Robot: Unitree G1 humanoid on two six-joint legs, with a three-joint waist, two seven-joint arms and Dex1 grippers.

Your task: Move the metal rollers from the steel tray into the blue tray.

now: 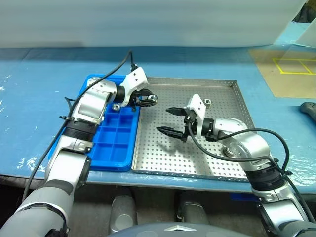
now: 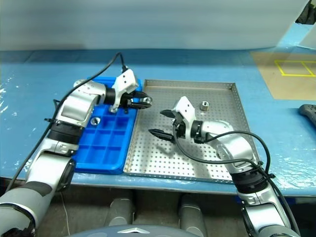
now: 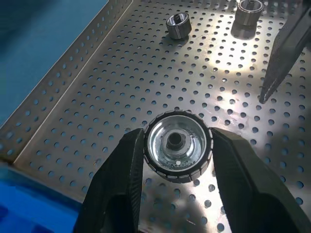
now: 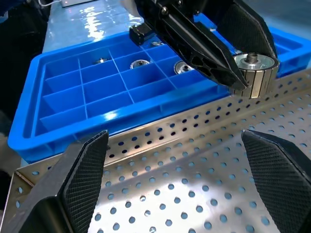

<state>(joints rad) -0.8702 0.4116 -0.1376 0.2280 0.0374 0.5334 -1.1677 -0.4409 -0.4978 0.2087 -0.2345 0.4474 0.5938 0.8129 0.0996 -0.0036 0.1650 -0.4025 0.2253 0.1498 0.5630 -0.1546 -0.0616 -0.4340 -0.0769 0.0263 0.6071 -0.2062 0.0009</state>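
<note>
blue-covered table [image 1: 29, 98] | left gripper [image 1: 147, 98] pinching a metal roller [image 3: 178, 146], hovering at steel tray [image 1: 237, 170] 9 o'clock rim beside blue tray [image 1: 116, 159] | right gripper [image 1: 170, 121] jaws spread, idling mid-tray | tip: keep pinch firm, centre over an empty compartment before releasing | two rollers [image 3: 178, 25] waiting

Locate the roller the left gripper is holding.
Head views: roller clamped in the left gripper, above the steel tray's left edge, beside the blue tray.

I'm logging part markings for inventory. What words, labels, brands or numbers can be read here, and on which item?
No readable text on the steel tray, blue tray, or held roller.
Only sign: yellow outlined squares on the brown board, without letters.
</note>
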